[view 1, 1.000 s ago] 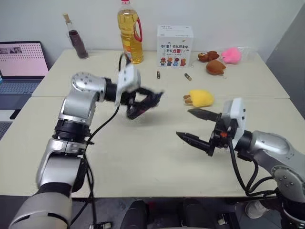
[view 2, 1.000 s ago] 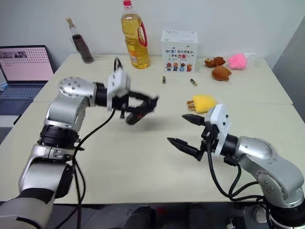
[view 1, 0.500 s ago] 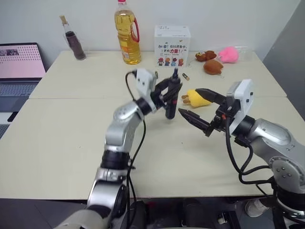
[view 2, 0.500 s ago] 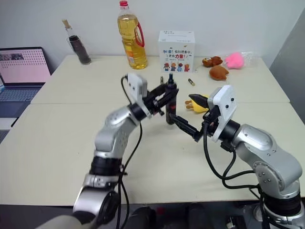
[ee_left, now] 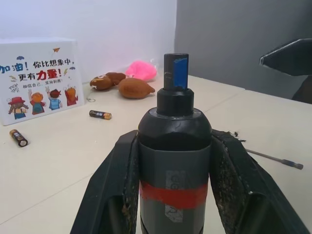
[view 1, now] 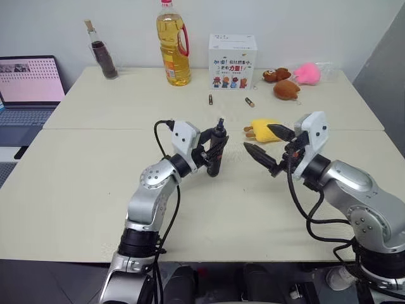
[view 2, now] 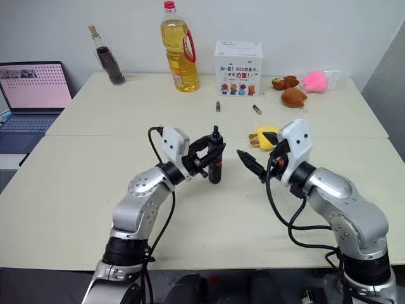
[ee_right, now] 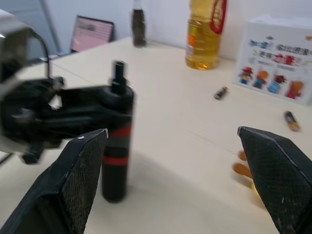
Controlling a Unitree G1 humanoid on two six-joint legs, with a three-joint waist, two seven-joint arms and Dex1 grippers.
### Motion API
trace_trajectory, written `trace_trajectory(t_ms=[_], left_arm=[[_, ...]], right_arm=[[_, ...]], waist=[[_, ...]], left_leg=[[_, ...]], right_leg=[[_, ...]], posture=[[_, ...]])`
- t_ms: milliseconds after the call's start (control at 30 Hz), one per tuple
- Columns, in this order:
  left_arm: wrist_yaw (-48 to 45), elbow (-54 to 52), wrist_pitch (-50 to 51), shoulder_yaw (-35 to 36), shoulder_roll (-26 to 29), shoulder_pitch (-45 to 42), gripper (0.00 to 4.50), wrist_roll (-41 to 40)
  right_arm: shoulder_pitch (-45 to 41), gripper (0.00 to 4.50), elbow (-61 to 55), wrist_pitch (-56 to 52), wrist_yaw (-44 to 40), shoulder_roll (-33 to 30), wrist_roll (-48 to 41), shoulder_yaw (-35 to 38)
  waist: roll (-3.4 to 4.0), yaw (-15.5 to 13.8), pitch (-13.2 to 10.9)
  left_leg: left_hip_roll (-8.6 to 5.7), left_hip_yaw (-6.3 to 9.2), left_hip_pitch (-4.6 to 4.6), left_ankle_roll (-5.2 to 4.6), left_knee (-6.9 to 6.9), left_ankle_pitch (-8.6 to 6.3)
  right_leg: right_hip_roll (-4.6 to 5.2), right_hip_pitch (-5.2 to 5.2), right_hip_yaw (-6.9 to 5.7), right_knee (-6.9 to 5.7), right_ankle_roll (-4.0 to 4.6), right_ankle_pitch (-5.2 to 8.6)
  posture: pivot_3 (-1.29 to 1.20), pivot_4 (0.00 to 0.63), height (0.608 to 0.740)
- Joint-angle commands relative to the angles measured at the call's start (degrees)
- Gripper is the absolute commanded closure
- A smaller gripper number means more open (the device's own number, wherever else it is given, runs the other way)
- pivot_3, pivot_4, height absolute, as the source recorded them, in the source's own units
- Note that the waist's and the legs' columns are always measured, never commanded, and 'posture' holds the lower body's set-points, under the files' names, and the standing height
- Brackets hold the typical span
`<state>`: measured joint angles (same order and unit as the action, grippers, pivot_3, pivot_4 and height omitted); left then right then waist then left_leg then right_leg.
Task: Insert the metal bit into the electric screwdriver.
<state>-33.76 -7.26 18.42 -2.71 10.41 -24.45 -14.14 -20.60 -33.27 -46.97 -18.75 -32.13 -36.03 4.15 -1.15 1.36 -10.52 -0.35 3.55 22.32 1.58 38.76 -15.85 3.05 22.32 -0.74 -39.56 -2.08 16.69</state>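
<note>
While the electric screwdriver (view 1: pixel 216 151) is held upright by the left gripper (view 1: pixel 212 147), its base at or just above the table (view 1: pixel 95 183), the head views show the fingers clamped on its dark body, tip uppermost. Just beside it, toward the yellow toy (view 1: pixel 264 129), the right gripper (view 1: pixel 266 144) is seen with its fingers spread wide and nothing between them.

In the left wrist view, the barrel is shown gripped on both sides just above its red band, the small blue tip (ee_left: pixel 176 72) standing proud of the fingers (ee_left: pixel 117 170). Beyond the fingers, the metal bit (ee_left: pixel 273 158) is seen lying flat on the table as a thin grey rod.

In the right wrist view, the upright tool is framed between the parted fingers (ee_right: pixel 80 175), well ahead of them.

The bit is judged light, stiff and smooth, hence liable to roll or slip; a pinch near its middle is advised, leaving one end free for the socket. The screwdriver is judged rigid and securely held.
</note>
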Motion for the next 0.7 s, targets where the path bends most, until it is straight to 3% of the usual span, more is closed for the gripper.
trace_trajectory(t_ms=[33,333,433,700], left_arm=[[1.6,-3.6,2.0,0.2,0.9,1.8,2.87,-0.7],[5.4,-4.6,2.7,0.2,1.6,3.2,2.87,0.1],[5.8,-4.5,2.5,-0.2,1.6,3.4,2.87,-0.1],[6.8,-5.0,2.5,-2.1,1.3,3.6,2.87,0.3]], right_arm=[[-0.2,0.0,2.3,-2.6,-0.3,-3.2,0.8,3.6],[-0.3,0.0,17.2,-3.7,-8.1,-14.1,6.1,3.2],[-3.3,0.0,27.3,-4.6,-15.4,-19.6,10.5,-4.0],[-16.4,0.0,49.3,-6.4,-23.5,-17.6,18.0,-14.9]], waist=[[0.0,0.0,0.0],[0.01,0.0,0.0],[0.06,0.2,0.0],[0.09,0.4,0.1]], left_leg=[[0.01,-0.01,0.0,0.0,-0.01,0.0],[-0.01,-0.15,-0.09,-0.04,-0.04,-0.02],[0.01,-0.29,-0.21,-0.06,-0.1,-0.03],[0.01,-0.51,-0.43,-0.08,-0.28,-0.05]], right_leg=[[0.0,0.0,0.01,0.0,0.0,0.0],[-0.01,-0.04,0.06,0.04,0.0,0.0],[-0.05,-0.06,0.15,0.05,0.0,0.0],[-0.05,-0.17,0.17,0.19,-0.01,-0.02]], posture=[[0.0,0.15,0.74],[0.0,0.15,0.74],[0.0,0.15,0.74],[0.0,0.15,0.74]])
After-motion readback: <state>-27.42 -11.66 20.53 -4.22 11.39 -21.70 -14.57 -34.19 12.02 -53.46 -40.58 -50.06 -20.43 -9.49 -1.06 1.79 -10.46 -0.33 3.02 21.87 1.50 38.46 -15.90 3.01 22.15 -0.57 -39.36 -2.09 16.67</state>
